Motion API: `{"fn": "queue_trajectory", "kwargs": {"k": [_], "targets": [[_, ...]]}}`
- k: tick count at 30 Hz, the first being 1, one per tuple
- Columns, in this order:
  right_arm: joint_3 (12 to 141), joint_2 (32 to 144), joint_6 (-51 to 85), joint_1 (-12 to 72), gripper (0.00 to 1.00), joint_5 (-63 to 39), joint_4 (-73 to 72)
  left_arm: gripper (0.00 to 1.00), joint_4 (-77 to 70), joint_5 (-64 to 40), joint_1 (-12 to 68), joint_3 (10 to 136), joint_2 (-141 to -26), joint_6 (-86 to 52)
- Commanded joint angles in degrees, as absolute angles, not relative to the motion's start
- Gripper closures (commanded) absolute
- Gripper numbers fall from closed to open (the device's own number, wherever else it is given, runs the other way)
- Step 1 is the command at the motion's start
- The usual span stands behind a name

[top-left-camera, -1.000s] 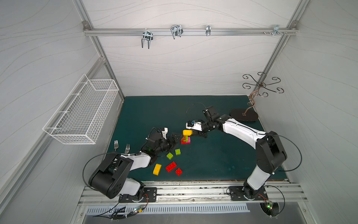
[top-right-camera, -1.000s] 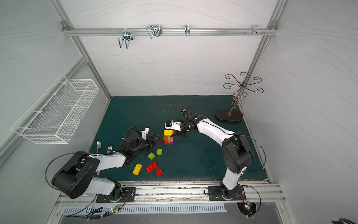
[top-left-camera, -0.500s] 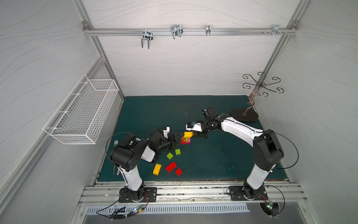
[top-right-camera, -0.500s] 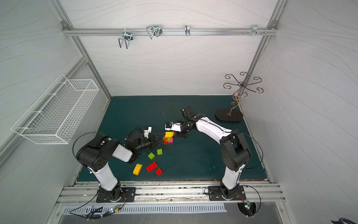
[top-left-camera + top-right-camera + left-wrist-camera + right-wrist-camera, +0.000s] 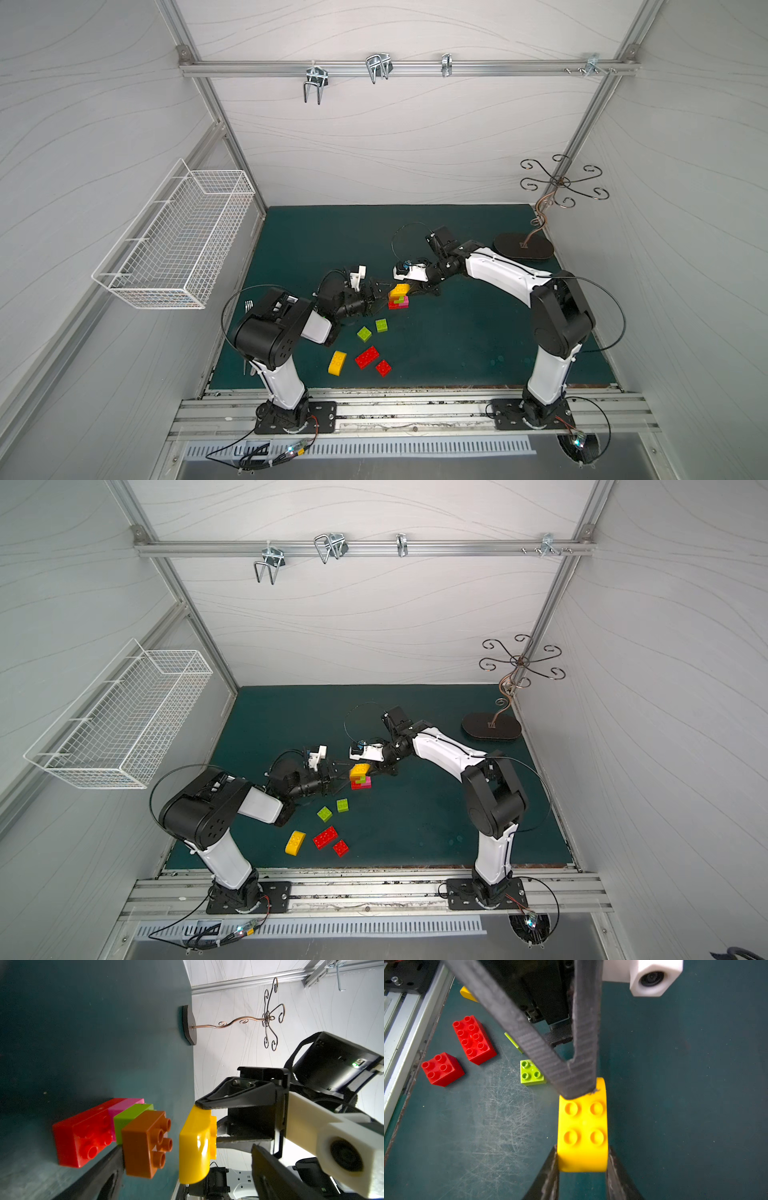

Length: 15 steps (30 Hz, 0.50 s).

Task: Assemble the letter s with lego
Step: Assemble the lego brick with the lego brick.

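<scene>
Green mat (image 5: 457, 332), white-walled cell. Yellow brick (image 5: 195, 1147) hangs studs-up directly over the stack (image 5: 398, 302), with a clear gap to the orange-brown square (image 5: 145, 1142) on top. Not seated yet. Right gripper (image 5: 582, 1155) is clamped on the yellow brick's sides, at the end nearest its own wrist.

Stack, top down: orange-brown square, lime square (image 5: 128, 1118), pink brick (image 5: 124, 1105), red base (image 5: 81, 1136) on the mat.

Key relation: the target is straight below the held brick, so the next move looks like a plain press down. The yellow brick's long axis runs from the right wrist toward the left gripper (image 5: 379, 297), roughly parallel to the red base as far as I can judge. The right arm owns this move. The left gripper is spread wide on the opposite side of the stack, one finger (image 5: 104, 1167) low beside the orange-brown square. Contact unclear.

Hard to read:
- The right wrist view has the yellow brick covering the stack, so stud alignment can't be checked there.
- A left finger tip overlaps the yellow brick's far end in that view. Touching or just above, can't tell.
- The top views are too small for the gap.

Spare bricks (image 5: 367, 357) lie robot-side of the stack, well apart. Wire stand (image 5: 523, 246) is far beyond the stack.
</scene>
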State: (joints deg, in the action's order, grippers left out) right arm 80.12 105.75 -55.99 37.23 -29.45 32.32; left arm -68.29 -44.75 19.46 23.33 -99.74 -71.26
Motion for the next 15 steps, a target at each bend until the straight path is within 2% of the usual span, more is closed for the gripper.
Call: {"fn": "queue_trajectory", "kwargs": {"k": [1, 15], "targets": [[81.8, 107.06, -56.36, 37.75, 0.9, -30.85, 34.45, 0.04, -68.25, -47.67, 19.06, 25.6, -98.15, -69.29], [81.14, 107.9, -56.67, 37.73, 0.91, -31.03, 34.19, 0.1, -74.7, -48.83, 18.98, 26.28, -103.43, -70.97]]}}
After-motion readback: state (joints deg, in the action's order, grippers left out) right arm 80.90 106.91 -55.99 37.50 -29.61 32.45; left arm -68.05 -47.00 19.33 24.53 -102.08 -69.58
